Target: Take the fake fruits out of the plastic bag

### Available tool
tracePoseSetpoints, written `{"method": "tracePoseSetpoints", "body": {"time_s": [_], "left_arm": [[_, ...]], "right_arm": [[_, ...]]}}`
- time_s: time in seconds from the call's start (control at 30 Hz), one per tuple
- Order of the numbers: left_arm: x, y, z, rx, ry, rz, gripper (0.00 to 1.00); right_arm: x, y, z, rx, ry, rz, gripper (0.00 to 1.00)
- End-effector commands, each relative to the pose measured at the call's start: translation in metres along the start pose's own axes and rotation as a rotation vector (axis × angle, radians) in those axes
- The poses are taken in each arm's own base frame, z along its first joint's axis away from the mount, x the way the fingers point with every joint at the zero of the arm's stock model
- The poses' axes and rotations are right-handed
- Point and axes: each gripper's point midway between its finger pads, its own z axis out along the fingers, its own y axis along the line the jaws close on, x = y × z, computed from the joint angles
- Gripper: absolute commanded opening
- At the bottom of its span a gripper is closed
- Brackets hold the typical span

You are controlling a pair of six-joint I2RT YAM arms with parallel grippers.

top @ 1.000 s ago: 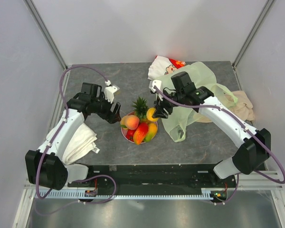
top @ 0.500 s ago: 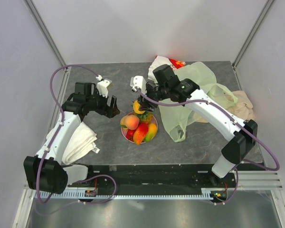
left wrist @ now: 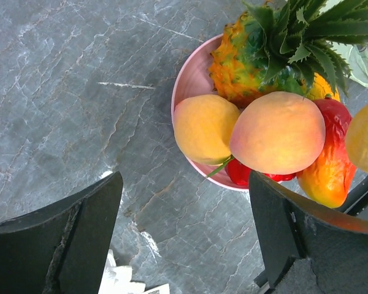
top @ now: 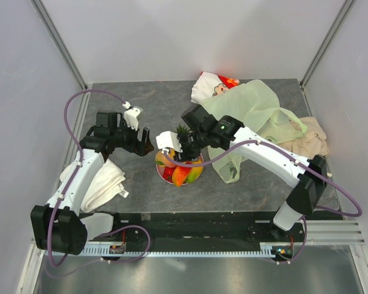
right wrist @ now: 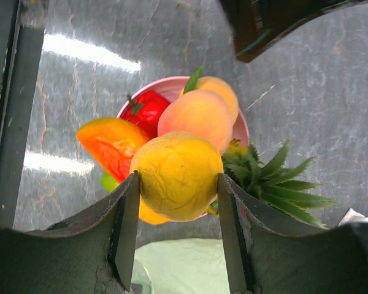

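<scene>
- The right claw (right wrist: 178,180) is clamping a yellow fruit (right wrist: 175,165) between its two fingers, which are pressing on the fruit's sides at about half spread
- That claw is hovering with the fruit directly over the pink plate (right wrist: 165,89), just above the fruits already piled there
- The left claw (left wrist: 185,184) is standing wide apart and gripping nothing; it is hanging over bare table just beside the plate, on the side away from the bag
- On the plate a peach (left wrist: 277,131) is sitting on top, touching a yellow-orange round fruit (left wrist: 205,128) next to it
- A pineapple (left wrist: 251,61) is lying at the plate's far edge, a red pepper (right wrist: 146,110) is showing under the peach, and a red-and-yellow mango (left wrist: 325,171) is leaning at the near edge
- The pale-green plastic bag (top: 251,110) is lying crumpled just beyond the plate on the right arm's side, and its edge is showing below the right claw's fingers in the wrist view
- Compared with a second ago, the right claw has carried the yellow fruit from the plate's bag-side edge to a spot over its middle and opposite side, covering most of the pile from above
- The left claw has opened slightly wider and is staying beside the plate
</scene>
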Motion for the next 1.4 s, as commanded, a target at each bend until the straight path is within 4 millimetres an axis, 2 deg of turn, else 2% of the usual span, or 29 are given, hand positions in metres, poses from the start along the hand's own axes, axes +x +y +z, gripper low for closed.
{"method": "tracePoseSetpoints", "body": {"time_s": [0.0, 0.3, 0.83, 1.13, 1.37], "left_arm": [[-0.016, 0.0, 0.001, 0.006, -0.064, -0.008, 0.9], [-0.014, -0.001, 0.002, 0.014, -0.058, -0.023, 0.9], [-0.011, -0.002, 0.007, 0.035, -0.044, -0.023, 0.89], [-0.008, -0.003, 0.005, 0.037, -0.044, -0.016, 0.89], [-0.009, -0.003, 0.006, 0.04, -0.042, -0.015, 0.89]], "right_arm": [[0.003, 0.005, -0.011, -0.002, 0.017, -0.105, 0.49], [0.019, 0.011, -0.002, -0.018, 0.048, -0.149, 0.54], [0.011, 0.004, 0.001, -0.002, 0.018, -0.165, 0.56], [0.021, 0.006, 0.008, -0.013, 0.041, -0.169, 0.69], [0.026, 0.007, 0.011, -0.009, 0.052, -0.164, 0.71]]}}
